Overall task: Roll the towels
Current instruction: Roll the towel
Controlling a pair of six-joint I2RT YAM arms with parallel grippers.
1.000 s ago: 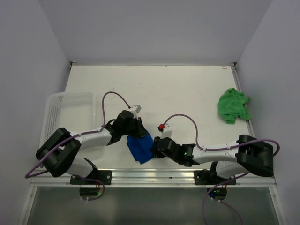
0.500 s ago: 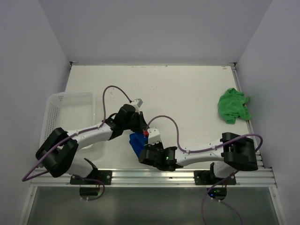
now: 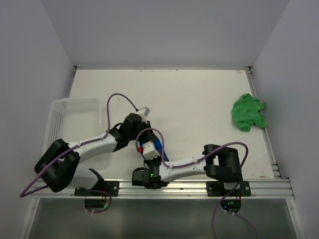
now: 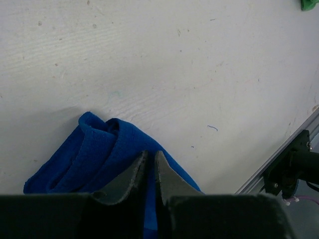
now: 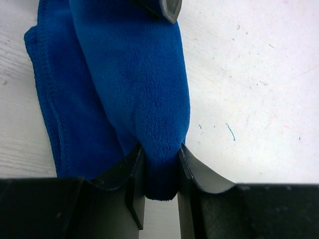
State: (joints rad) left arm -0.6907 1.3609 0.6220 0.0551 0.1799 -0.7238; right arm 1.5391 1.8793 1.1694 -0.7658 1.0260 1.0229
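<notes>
The blue towel is found close to the near edge of the counter, a little left of its middle, where the two arms meet. It is bunched into long, soft folds rather than spread flat, and a stitched hem is seen along one side in the right wrist view.

The right gripper is closed onto a thick fold of this towel. The cloth is squeezed between the two fingers, and its end pokes out just below them. The rest of the towel is stretched away from the jaws over the scuffed white surface.

The left gripper is brought down on the same towel from the far side. Its fingers are drawn together to a narrow slit, and blue cloth is seen through that slit — whether any of it is pinched cannot be told. One dark fingertip of this gripper is also seen at the top of the right wrist view, resting against the towel.

The green towel is left crumpled against the right edge of the counter, well apart from both grippers. A white mesh basket is set at the left edge.
</notes>
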